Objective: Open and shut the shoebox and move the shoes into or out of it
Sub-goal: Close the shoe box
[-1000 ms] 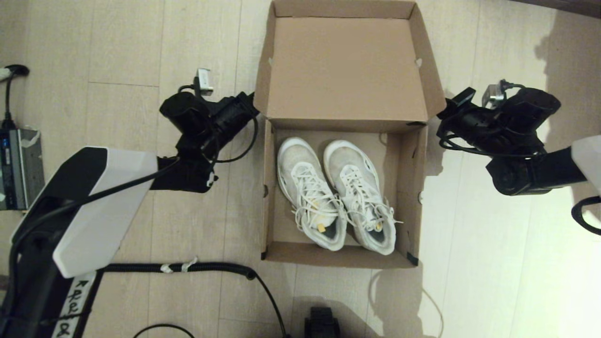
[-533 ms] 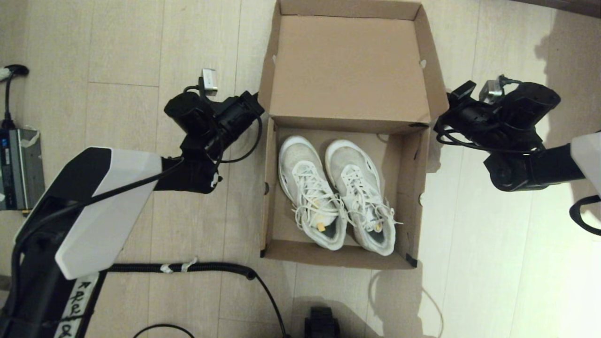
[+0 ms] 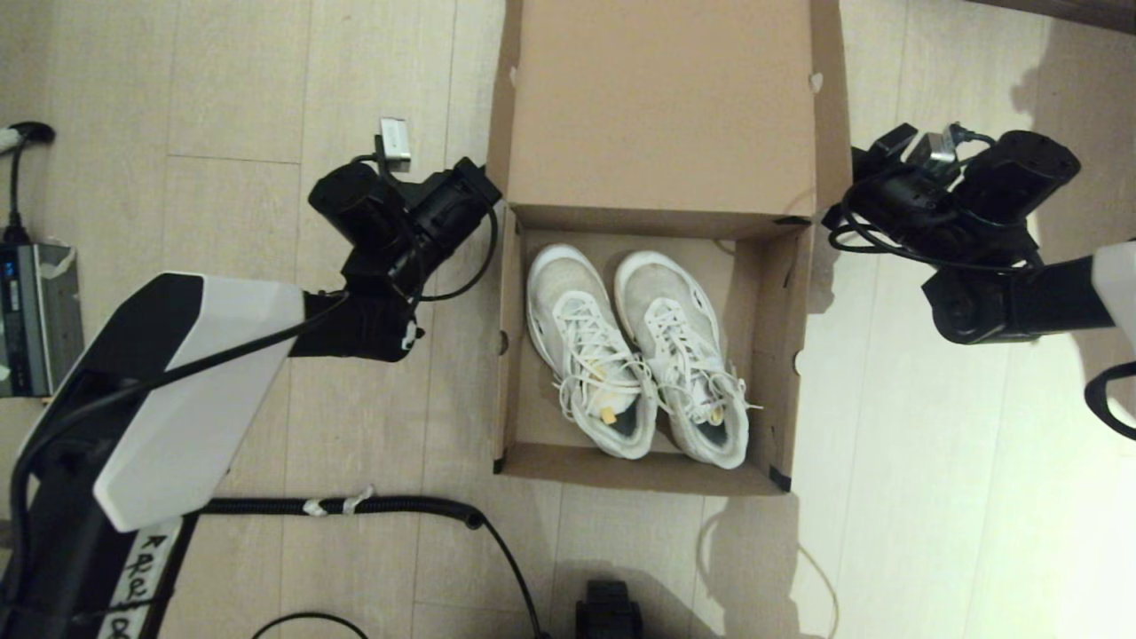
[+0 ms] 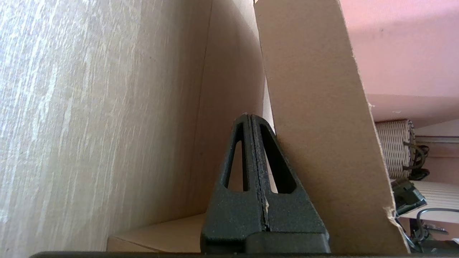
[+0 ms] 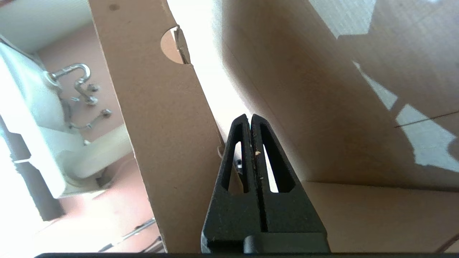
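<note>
Pale wood flooring [image 3: 222, 89] is filling my head view, and the shoebox [image 3: 519, 355] is sitting on it in the middle, its long axis running straight away from the robot, its lid [image 3: 661, 98] standing open at the far end. I am seeing the shoes [image 3: 635, 351] lying side by side inside the box, toes pointing away toward the lid, heels toward the robot, lengthwise along the box. I am holding the left gripper [image 4: 251, 120] against the outside of the lid's left flap near the hinge, jaws pressed fully together on nothing. I am keeping the right gripper [image 5: 250, 120] just beside the lid's right flap, jaws likewise closed tight and empty.
</note>
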